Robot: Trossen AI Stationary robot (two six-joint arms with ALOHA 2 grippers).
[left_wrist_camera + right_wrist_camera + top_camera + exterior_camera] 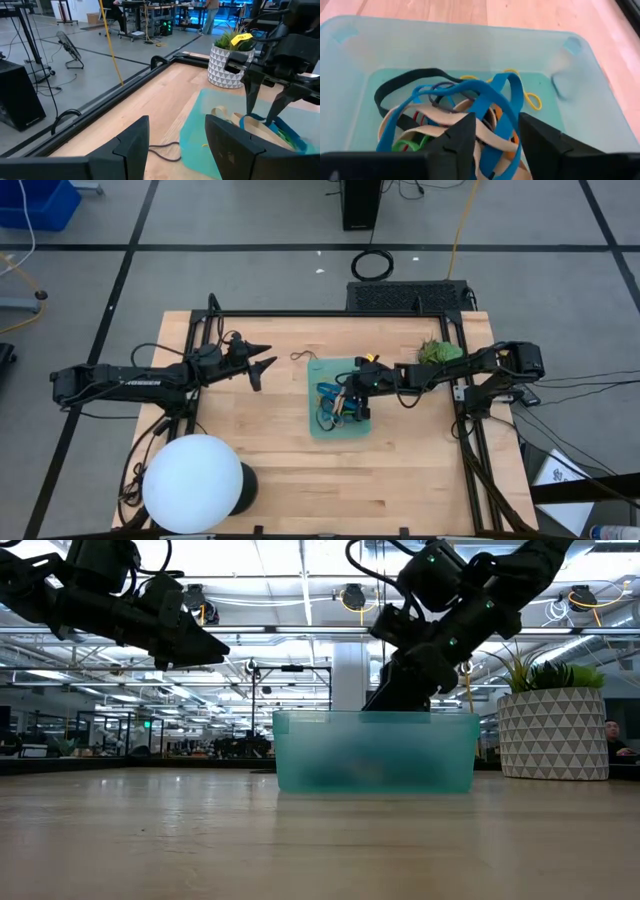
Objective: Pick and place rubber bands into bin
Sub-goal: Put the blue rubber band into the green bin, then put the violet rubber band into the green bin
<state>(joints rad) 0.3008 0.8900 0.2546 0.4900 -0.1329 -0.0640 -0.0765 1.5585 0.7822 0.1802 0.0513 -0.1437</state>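
Your table [270, 480] carries the teal bin [318, 425] near its middle, and the left gripper [262, 360] hangs beside it over bare wood, jaws spread and empty. Your right gripper [492, 131] reaches down into the bin, fingers parted just above the rubber bands [470, 107], which lie tangled inside it.

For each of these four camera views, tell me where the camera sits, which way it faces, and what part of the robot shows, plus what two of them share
High view: above, looking straight down at the table; both arms show, the left gripper open beside the bin, the right gripper over it.
Low view: table height, looking level at the bin's wall; both arms hang above.
Left wrist view: past its own open fingers toward the bin and right gripper.
Right wrist view: down into the bin at the rubber bands; its fingers are apart.
Shared: both wrist views show the bands.
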